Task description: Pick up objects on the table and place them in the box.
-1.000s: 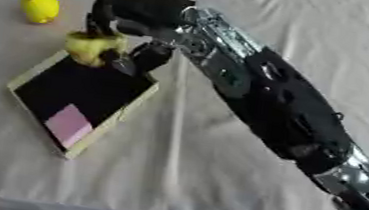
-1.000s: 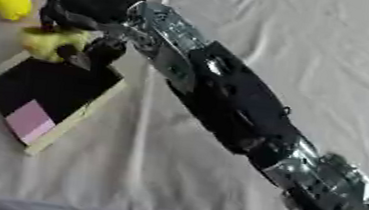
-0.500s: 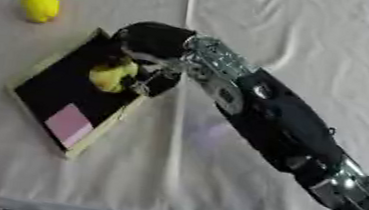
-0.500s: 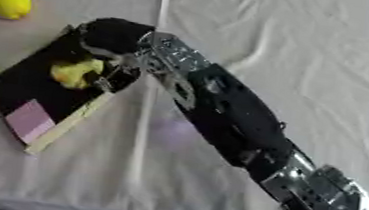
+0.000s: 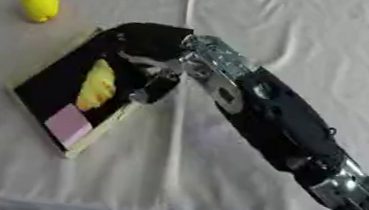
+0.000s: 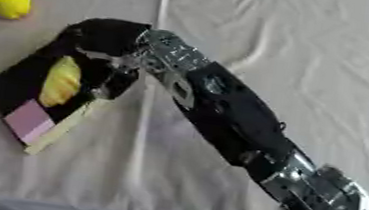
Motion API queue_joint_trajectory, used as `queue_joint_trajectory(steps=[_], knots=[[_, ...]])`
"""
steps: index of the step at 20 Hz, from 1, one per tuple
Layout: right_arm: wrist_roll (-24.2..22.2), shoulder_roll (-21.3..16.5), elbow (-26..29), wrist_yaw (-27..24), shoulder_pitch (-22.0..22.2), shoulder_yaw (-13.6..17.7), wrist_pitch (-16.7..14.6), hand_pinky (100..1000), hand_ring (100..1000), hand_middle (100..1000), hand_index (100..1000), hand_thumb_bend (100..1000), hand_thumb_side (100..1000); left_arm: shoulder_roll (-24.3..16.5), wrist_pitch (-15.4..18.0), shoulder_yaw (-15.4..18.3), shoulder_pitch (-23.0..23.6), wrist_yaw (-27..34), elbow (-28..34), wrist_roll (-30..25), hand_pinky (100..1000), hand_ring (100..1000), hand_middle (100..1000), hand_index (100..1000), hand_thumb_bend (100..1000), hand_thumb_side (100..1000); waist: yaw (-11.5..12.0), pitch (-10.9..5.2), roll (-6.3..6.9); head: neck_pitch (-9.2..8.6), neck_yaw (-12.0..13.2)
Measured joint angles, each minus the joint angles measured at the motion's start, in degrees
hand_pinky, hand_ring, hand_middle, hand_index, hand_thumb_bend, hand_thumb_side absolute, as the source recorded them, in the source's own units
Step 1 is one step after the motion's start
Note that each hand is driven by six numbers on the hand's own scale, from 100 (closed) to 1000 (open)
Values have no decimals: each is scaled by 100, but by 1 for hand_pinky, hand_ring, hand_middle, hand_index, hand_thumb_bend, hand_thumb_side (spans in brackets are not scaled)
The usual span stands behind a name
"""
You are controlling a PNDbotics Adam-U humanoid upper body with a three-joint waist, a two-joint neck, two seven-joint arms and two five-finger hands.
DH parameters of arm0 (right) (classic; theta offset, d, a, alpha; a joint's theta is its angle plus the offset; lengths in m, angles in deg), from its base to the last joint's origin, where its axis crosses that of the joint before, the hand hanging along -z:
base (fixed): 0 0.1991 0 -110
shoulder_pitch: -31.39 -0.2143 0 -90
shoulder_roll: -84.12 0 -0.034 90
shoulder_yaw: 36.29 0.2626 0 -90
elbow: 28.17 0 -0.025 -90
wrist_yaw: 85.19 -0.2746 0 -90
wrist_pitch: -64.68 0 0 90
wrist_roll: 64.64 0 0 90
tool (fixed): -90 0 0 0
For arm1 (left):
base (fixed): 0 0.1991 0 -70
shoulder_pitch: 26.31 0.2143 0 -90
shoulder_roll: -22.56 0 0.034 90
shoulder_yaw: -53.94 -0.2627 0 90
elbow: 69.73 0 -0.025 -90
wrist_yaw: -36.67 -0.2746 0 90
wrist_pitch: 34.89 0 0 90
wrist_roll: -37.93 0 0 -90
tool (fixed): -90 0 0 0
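my right hand (image 5: 145, 57) hangs over the box (image 5: 45, 85), fingers slack and holding nothing, because the pastry (image 5: 96, 85) lies inside beside a pink block (image 5: 69, 124). the lemon (image 5: 39, 3) sits on the cloth (image 5: 276, 32) beyond the box's far corner, unpicked.

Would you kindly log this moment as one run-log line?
right hand: over box, fingers relaxed, empty | yellow ridged object: in box | pink block: in box | lemon: on table
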Motion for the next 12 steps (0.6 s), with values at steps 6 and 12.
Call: queue_joint_trajectory(steps=[6,12], knots=[[71,-197,633,-533,-120,248,375,922,921,838,923,100,100,0,-1,-2,-1,8,0,-16,794,751,700,874,253,359,-55,-36,16,0,37],[249,-791,1462,-1870,-315,821,1104,921,911,815,897,100,100,-2,-34,-17,-12,26,0,-51,794,751,701,874,247,362,-139,-82,45,0,100]])
